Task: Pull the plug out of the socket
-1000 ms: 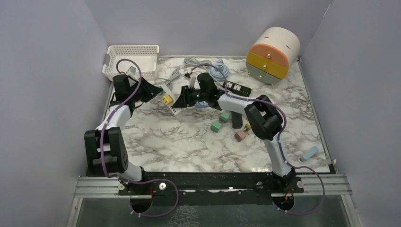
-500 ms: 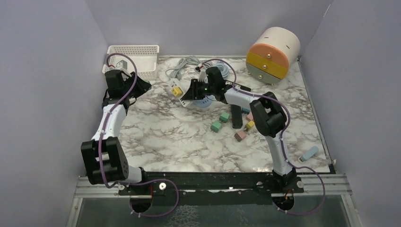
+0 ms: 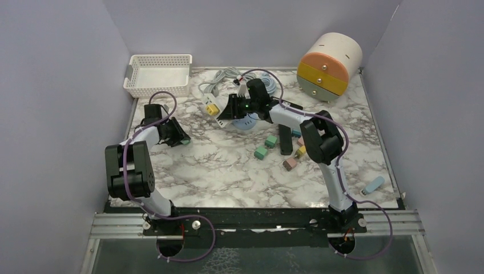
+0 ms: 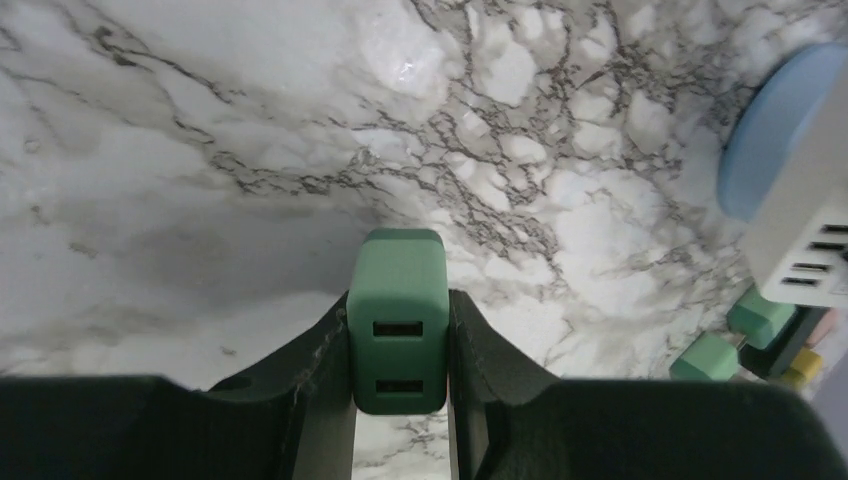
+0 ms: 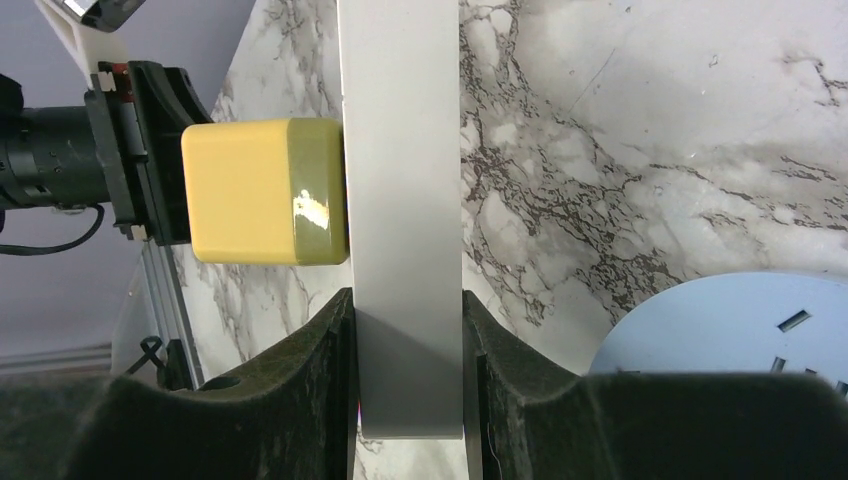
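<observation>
Left gripper [image 4: 398, 345] pinches a green plug [image 4: 396, 270], barely visible from above; right gripper [image 5: 403, 330] clamps the white socket strip [image 5: 400, 120], ends cropped.

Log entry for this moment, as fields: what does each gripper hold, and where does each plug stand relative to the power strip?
left gripper: shut on green plug
right gripper: shut on white power strip
green plug: out of the strip, well apart from it
yellow plug: seated in the strip
task state: green plug pulled free
</observation>
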